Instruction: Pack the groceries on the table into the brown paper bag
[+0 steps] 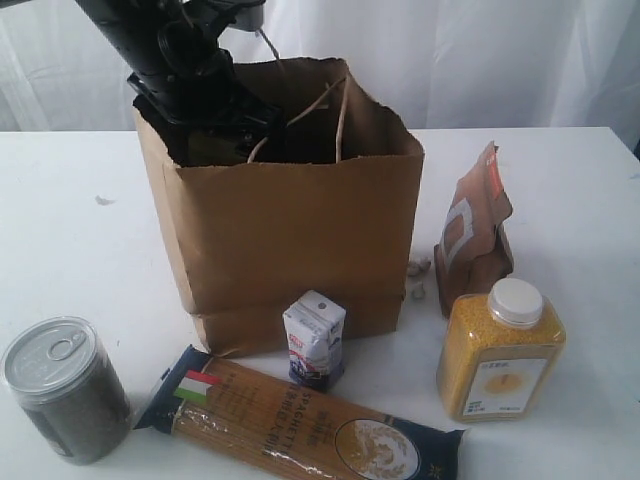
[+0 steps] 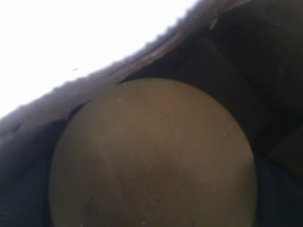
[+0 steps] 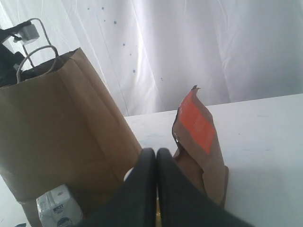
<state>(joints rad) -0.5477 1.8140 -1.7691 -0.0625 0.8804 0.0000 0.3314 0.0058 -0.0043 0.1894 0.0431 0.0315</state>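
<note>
White surface (image 1: 590,190), white curtain (image 1: 500,60) behind, and the brown paper bag (image 1: 290,230) stands upright mid-surface, with the tin can (image 1: 65,390), spaghetti packet (image 1: 300,425), carton (image 1: 315,338), grain bottle (image 1: 500,350) and brown pouch (image 1: 475,240) outside around it. Your left arm (image 1: 185,70) plunges steeply into the bag's mouth with the jar's olive-gold lid (image 2: 151,156) right under its camera, but you can't tell whether the left fingers clasp the jar. Your right fingers (image 3: 142,184) are pressed together, empty, hanging near the pouch.

Brown paper bag (image 1: 300,230) upright, open; olive-gold jar lid (image 2: 151,156) inside.
</note>
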